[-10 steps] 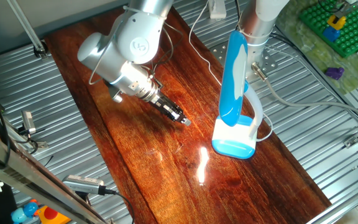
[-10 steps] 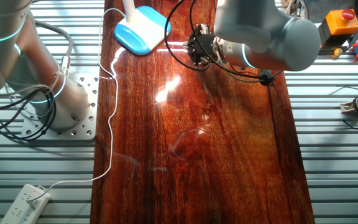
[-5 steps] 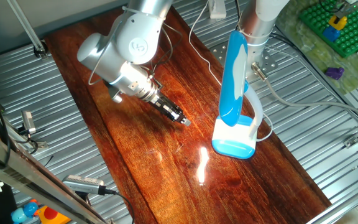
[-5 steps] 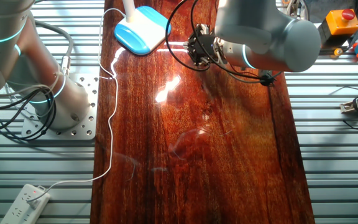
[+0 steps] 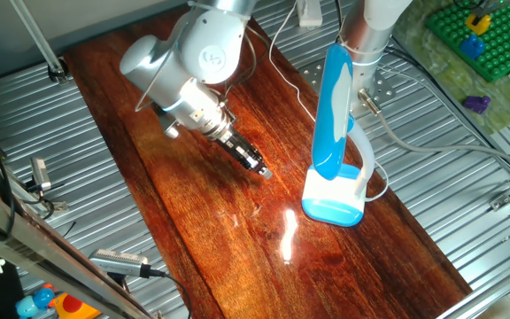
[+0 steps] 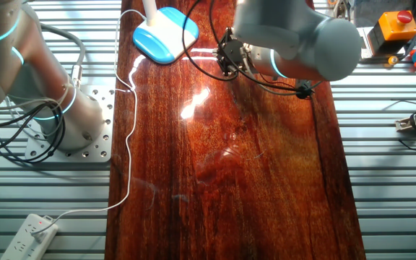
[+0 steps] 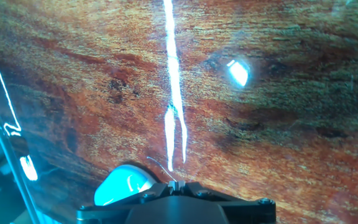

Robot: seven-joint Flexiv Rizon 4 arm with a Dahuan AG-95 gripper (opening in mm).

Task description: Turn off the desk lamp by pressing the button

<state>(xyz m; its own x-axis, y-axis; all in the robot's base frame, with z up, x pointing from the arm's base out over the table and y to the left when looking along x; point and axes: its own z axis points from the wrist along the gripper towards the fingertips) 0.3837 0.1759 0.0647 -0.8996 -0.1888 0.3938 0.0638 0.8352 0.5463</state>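
The desk lamp stands at the right edge of the wooden board, with its long blue head (image 5: 333, 106) over its white base with a light-blue rim (image 5: 333, 202). The base also shows at the top of the other fixed view (image 6: 166, 35) and as a blue patch at the bottom left of the hand view (image 7: 124, 185). I cannot make out the button in any view. My gripper (image 5: 263, 171) hangs low over the board, left of the base and apart from it. It also shows in the other fixed view (image 6: 226, 59). In the hand view its fingertips (image 7: 174, 184) touch each other and hold nothing.
The lamp's white cable (image 6: 127, 137) runs along the board's edge to a power strip (image 6: 27, 235). A second robot arm's base (image 6: 45, 108) stands beside the board. A green brick plate (image 5: 485, 35) lies at the far right. The lamp's light reflects off the board (image 5: 287, 235).
My arm's upper body has swung a little toward the lamp side, but the gripper's fingertips have stayed in the same place. The lamp has not moved.
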